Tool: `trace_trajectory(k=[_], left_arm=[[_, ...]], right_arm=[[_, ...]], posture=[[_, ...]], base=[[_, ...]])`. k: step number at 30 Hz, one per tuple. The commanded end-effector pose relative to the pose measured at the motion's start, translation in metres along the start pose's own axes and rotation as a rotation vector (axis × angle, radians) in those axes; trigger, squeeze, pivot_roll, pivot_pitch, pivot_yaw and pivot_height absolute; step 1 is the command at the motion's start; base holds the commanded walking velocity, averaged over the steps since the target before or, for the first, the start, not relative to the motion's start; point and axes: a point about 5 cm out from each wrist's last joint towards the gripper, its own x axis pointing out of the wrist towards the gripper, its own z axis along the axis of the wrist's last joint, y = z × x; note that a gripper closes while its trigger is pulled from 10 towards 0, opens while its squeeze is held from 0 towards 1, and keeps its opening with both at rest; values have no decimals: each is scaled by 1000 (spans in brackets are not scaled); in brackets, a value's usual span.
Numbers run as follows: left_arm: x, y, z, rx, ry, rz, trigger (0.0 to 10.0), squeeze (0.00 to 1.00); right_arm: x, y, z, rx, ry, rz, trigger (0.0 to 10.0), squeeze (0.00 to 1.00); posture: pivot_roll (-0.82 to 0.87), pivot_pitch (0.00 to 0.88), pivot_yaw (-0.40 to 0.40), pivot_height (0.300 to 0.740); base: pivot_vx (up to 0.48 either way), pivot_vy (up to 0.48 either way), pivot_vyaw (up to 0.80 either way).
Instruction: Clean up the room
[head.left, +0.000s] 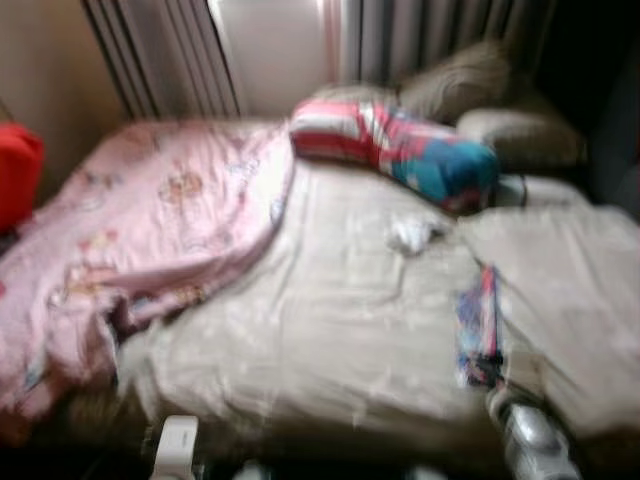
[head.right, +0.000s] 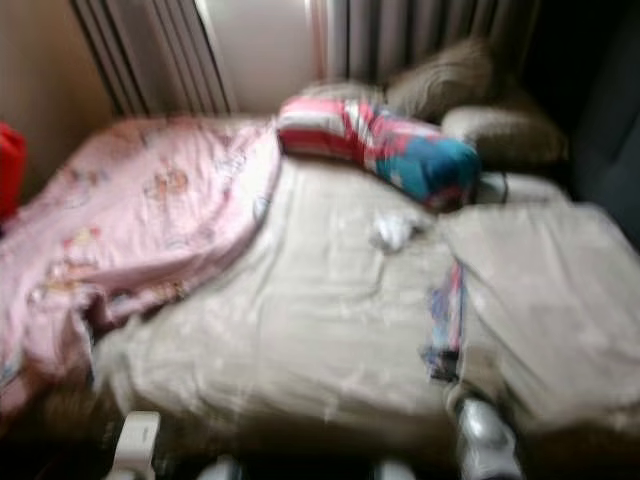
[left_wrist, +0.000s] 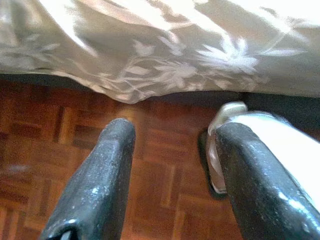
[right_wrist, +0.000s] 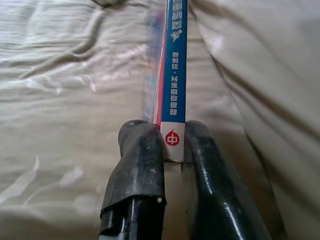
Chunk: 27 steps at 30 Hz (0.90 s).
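Observation:
A thin blue book (right_wrist: 176, 70) with a red and white edge is held up over the beige bed sheet (head.left: 330, 320), on the bed's right side. My right gripper (right_wrist: 172, 142) is shut on its near end, one black finger on each face. In the left eye view the book (head.left: 478, 325) runs away from my silver right arm (head.left: 535, 440). A small crumpled white thing (head.left: 410, 235) lies on the sheet further up the bed. My left gripper (left_wrist: 172, 132) hangs open by the bed's side, above the parquet floor (left_wrist: 60, 150), holding nothing.
A pink patterned blanket (head.left: 150, 220) is bunched over the bed's left half. A striped red, white and blue pillow (head.left: 400, 145) and brown pillows (head.left: 470, 90) lie at the head, near the curtains (head.left: 170, 50). A red object (head.left: 18, 170) stands at the far left. The views are blurred.

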Motion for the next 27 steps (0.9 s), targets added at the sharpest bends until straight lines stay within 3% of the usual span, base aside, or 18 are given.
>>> trace_trajectory(k=[1, 9, 15, 18, 27], left_arm=[[-3, 0, -15, 19, 56, -4, 10000, 0], [-3, 1, -14, 21, 56, -2, 10000, 0], [-3, 1, -13, 21, 54, 0, 10000, 0], [-3, 1, -13, 26, 55, -2, 10000, 0], [-2, 2, -12, 30, 54, -1, 10000, 0]], right_arm=[[5, 7, 14, -18, -33, 43, 10000, 0], [8, 11, 17, -63, 44, 174, 10000, 0], [10, 9, 21, -24, 61, 196, 10000, 0], [9, 10, 16, -5, 119, 238, 10000, 0], [10, 2, 13, -51, 179, 176, 10000, 0]], posture=[[-100, 0, 60, 653], [-100, 0, 65, 653], [-100, 0, 69, 653], [-102, 0, 72, 653], [-94, 0, 78, 653]], base=[[0, 0, 0], [0, 0, 0], [0, 0, 0], [0, 0, 0], [0, 0, 0]])
